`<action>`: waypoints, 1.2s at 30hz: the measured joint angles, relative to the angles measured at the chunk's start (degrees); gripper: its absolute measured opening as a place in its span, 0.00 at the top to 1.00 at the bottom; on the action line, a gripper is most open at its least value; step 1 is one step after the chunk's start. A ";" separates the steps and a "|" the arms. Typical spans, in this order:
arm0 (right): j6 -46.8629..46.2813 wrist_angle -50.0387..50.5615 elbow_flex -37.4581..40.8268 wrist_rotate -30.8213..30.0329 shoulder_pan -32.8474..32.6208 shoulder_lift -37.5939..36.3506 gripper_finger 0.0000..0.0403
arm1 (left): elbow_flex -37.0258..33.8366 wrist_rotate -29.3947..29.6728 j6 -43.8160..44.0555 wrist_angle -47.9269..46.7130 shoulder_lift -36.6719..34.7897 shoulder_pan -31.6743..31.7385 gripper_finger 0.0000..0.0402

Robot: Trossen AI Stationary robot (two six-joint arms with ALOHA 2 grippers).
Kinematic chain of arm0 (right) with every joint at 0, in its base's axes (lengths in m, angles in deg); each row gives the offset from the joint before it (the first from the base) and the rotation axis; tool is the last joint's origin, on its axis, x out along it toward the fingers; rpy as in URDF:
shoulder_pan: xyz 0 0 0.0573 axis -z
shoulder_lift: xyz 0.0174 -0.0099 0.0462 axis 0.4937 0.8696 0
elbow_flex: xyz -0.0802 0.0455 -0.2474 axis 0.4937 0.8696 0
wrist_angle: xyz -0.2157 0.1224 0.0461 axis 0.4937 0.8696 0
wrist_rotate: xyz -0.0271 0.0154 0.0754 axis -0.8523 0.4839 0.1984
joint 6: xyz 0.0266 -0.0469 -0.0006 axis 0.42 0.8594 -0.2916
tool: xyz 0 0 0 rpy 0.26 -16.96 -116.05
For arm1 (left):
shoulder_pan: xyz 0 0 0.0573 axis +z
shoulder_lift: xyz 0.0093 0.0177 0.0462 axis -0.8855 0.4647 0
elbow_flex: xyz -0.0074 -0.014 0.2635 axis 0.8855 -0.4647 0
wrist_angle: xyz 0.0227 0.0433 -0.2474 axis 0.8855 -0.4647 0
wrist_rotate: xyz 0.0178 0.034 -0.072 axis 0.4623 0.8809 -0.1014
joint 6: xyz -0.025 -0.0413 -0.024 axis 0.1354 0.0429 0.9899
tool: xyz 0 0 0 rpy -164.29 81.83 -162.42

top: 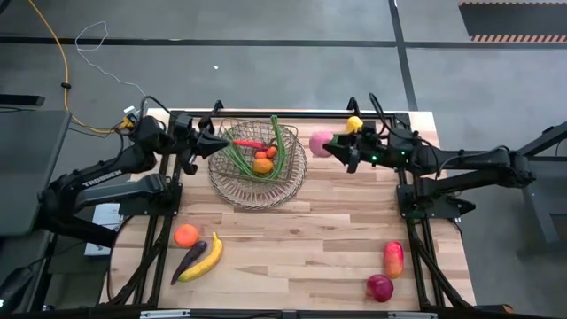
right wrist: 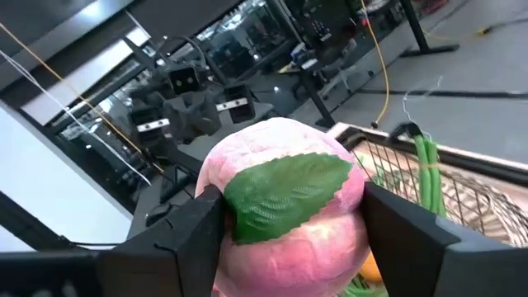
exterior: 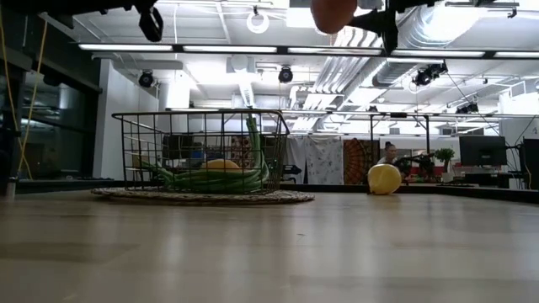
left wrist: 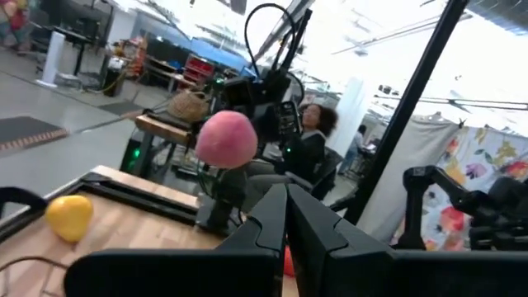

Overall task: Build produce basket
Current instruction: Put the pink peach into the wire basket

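Right pincer (top: 330, 147): pinching a round pink fruit with a green leaf (right wrist: 285, 206), one finger on each side, carried clear above the counter (top: 292, 248).
Fruit position: just beside the right rim of the rectangular bronze-grey wire-mesh basket (top: 258, 188), outside it, not yet over the mesh.
Key relation: basket lies to the robot's left of the pincer; judged next move is a short carry leftward over the rim, then release.
Basket contents: long green beans (top: 239, 159), a red chilli (top: 249, 143), three orange fruits (top: 262, 165).
Left pincer (top: 205, 142): at the basket's left rim, fingers pressed together, holding nothing visible.
Nearer arm: right, since it already has the fruit.
Still on counter: yellow lemon (top: 354, 123) at the far edge behind the right arm; orange (top: 186, 235), purple eggplant (top: 189, 260) and yellow banana (top: 205, 258) near left; a red apple and a red-yellow mango near right.
Risk: fruit clipping the rim wire on the way in.
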 joint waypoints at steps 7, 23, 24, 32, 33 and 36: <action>0.24 0.16 -1.35 0.60 0.00 0.00 0.40 | -0.02 -1.08 -2.04 -6.94 -4.19 1.91 1.00; 1.07 -3.35 -1.48 4.40 -0.10 2.30 0.40 | -0.02 -1.37 -1.90 -7.99 -5.57 1.95 1.00; 1.76 -3.44 -1.48 4.91 -0.30 2.79 0.40 | -0.04 -1.60 -1.88 -8.55 -5.55 1.95 1.00; 8.02 -3.12 -1.48 7.19 -1.27 4.64 0.40 | -0.07 -2.75 -5.73 -10.34 -5.55 1.95 1.00; 8.69 -3.18 -1.48 7.17 -1.27 4.73 0.40 | -0.07 -2.75 -5.86 -10.34 -5.55 1.95 1.00; 8.25 -1.17 -3.19 6.42 -0.89 6.02 0.40 | -0.07 -2.63 -5.04 -9.58 -5.55 2.13 1.00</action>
